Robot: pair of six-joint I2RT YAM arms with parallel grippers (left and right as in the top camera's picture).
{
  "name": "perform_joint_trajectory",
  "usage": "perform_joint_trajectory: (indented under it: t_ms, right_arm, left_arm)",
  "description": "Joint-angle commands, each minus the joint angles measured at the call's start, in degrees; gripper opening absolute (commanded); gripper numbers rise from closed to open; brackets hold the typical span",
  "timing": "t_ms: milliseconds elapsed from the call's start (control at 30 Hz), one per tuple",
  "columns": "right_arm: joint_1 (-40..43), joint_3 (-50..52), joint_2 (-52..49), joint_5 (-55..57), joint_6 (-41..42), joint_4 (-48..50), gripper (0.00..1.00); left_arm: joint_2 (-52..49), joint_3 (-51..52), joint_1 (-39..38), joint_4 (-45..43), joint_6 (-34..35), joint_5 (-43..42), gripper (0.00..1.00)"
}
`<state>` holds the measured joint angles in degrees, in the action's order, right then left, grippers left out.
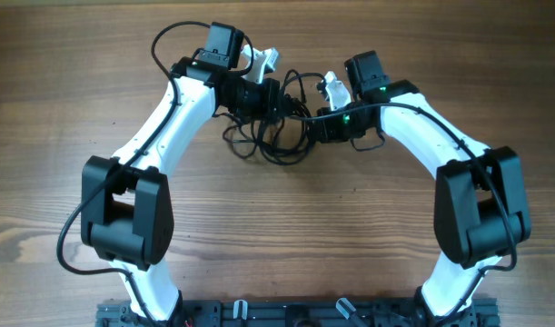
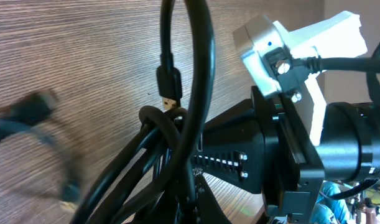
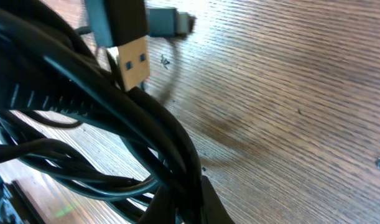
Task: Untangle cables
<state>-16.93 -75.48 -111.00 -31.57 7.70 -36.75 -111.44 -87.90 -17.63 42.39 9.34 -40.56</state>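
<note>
Stretching sideways, cables gripped between closed left tool and closed right tool.

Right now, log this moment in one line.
left gripper: shut on cables | right gripper: shut on cables | cables: tangled | USB plug: dangling

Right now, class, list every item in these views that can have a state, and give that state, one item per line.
cables: tangled in a bunch, strung between both pincers
left pincer: shut on the cables
right pincer: shut on the cables
USB plug: unplugged, contacts bare
</note>
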Motion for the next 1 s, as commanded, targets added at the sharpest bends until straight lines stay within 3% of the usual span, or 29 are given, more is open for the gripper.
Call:
perform_joint_trajectory:
  t_ms: [0, 67, 167, 300, 400, 467, 533, 567, 667, 800, 967]
  right_arm:
    - [3.8, -0.7, 2.0, -4.4, 1.3, -0.4, 0.05]
    - [6.4, -0.7, 7.6, -11.5, -2.3, -1.4, 0.04]
    - [9.1, -0.7, 16.0, -14.2, -5.8, -5.2, 0.04]
    - [15.4, -0.7, 24.2, -22.6, -6.3, -7.5, 0.04]
    - [21.6, -0.7, 26.1, -32.9, -7.1, -7.3, 0.04]
    - [25.2, -0.7, 26.1, -33.4, -7.7, -7.9, 0.04]
    - [24.8, -0.7, 26.1, -25.6, -7.6, -9.6, 0.05]
    - [23.8, -0.7, 26.0, -18.5, -7.5, -11.2, 0.14]
    - [23.5, -0.7, 26.0, -12.2, -6.2, -12.4, 0.29]
    - [23.1, -0.7, 25.3, -13.2, -11.4, -12.4, 0.46]
    - [19.9, -0.7, 20.7, -26.2, -18.9, -11.6, 0.44]
  left_arm:
    - [1.2, -0.2, -0.2, 0.5, 7.6, 9.6, 0.04]
    - [1.2, -0.2, -0.2, 2.2, 17.6, 24.0, 0.04]
    - [1.2, -0.2, -0.2, 4.2, 24.3, 34.3, 0.04]
    - [1.1, -0.2, -0.2, 5.7, 24.6, 38.8, 0.04]
    - [1.0, -0.2, -0.2, 7.3, 24.6, 40.3, 0.04]
    - [1.0, -0.2, -0.2, 8.1, 24.3, 39.3, 0.04]
    - [1.0, -0.2, -0.2, 5.9, 15.9, 26.3, 0.04]
    - [1.0, -0.2, -0.2, 3.3, 9.5, 13.7, 0.04]
    - [1.0, -0.2, -0.2, -0.4, 4.3, -1.4, 0.04]
    - [1.0, -0.2, 0.2, -5.2, 2.8, -16.1, 0.04]
    - [1.0, -0.2, 0.2, -8.6, 2.8, -25.6, 0.04]
